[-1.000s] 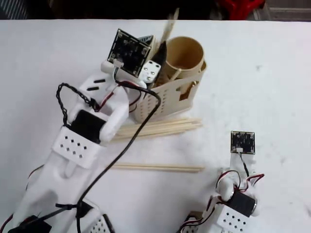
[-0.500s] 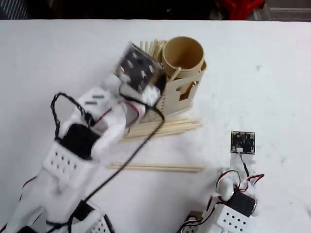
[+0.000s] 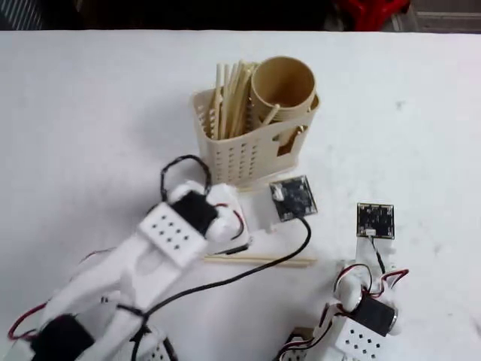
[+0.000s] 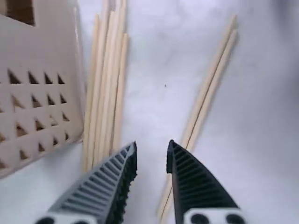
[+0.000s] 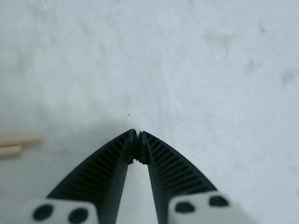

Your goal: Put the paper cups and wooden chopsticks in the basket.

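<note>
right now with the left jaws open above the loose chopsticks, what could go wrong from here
1. The left jaws hang open over bare table between the bundle of chopsticks and the pair of chopsticks; closing here may catch nothing, or one stick.
2. The bundle lies right beside the basket; a jaw lowered there could shove it, jostling the paper cup and upright chopsticks inside.

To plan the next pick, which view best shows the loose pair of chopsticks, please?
Left wrist view: the pair lies nearly full length by the left gripper. High view: partly under the left arm. Right wrist view: just two tips.
</note>
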{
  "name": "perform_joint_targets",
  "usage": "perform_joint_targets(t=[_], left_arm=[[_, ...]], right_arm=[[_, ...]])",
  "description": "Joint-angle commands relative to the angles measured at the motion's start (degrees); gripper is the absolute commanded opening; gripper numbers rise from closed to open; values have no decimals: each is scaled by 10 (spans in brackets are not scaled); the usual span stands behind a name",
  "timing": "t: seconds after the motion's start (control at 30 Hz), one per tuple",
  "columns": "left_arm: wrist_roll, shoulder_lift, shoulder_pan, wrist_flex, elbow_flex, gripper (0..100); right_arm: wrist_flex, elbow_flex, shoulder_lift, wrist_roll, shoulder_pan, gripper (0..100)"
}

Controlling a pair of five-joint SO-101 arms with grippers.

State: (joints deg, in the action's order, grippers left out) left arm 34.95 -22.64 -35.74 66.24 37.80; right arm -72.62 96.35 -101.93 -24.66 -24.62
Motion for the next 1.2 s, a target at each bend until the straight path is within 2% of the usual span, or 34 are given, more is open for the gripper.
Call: perform_joint_targets(t=[0.0,0.23,0.57,0.7,0.87,1.17], left_arm=[[37,57,-5,-41,-1,172],[109,176,8,-118,-4,185],[134,242,15,-121,-16,184],[129,229,24,-81,-33,184],[97,146,9,-28,-27,184],[96,76,-16,-25,56,185]], right_arm=[[-1,5,-10,4,-3,18],[-1,5,-10,4,-3,18],[-1,5,-10,4,-3,18],[-1,5,-10,4,-3,18],[-1,5,-10,4,-3,18],[-1,5,-10,4,-3,18]])
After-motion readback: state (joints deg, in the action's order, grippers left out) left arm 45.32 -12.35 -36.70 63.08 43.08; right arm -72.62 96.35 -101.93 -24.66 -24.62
